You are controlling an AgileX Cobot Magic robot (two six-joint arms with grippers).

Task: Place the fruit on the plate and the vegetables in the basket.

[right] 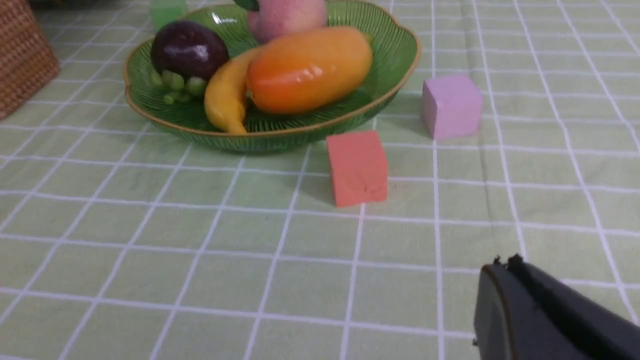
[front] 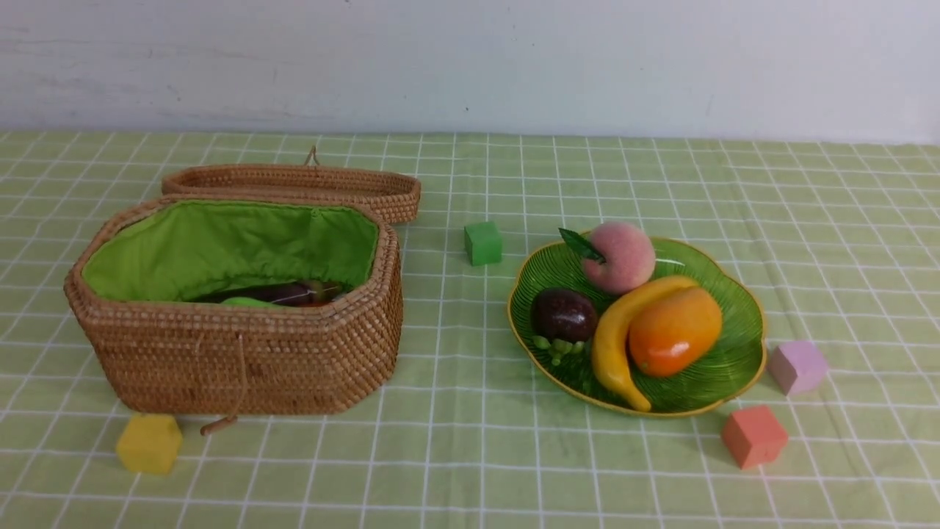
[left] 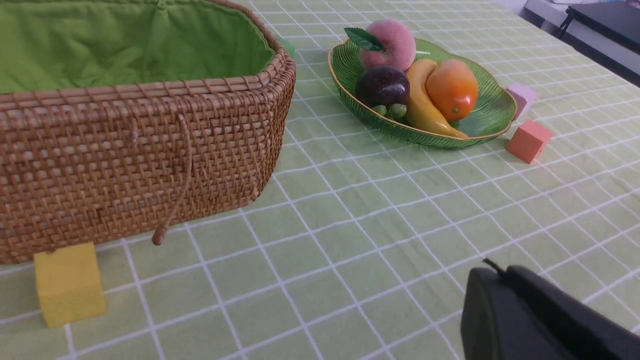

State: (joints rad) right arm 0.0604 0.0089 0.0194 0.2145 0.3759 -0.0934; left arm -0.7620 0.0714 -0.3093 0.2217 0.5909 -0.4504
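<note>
Left pincer closed, empty; right pincer closed, empty.

One basket, one plate, four fruits, four foam cubes

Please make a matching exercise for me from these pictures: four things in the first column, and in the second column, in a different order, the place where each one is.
Column 1
1. banana
2. yellow cube
3. green cube
4. pink cube

Column 2
a. on the cloth, beyond the gap between the basket and the plate
b. on the plate, lying against the mango
c. on the cloth, by the plate's right edge
d. on the cloth, in front of the basket's left end

Right pairs: 1-b, 2-d, 3-a, 4-c
</note>
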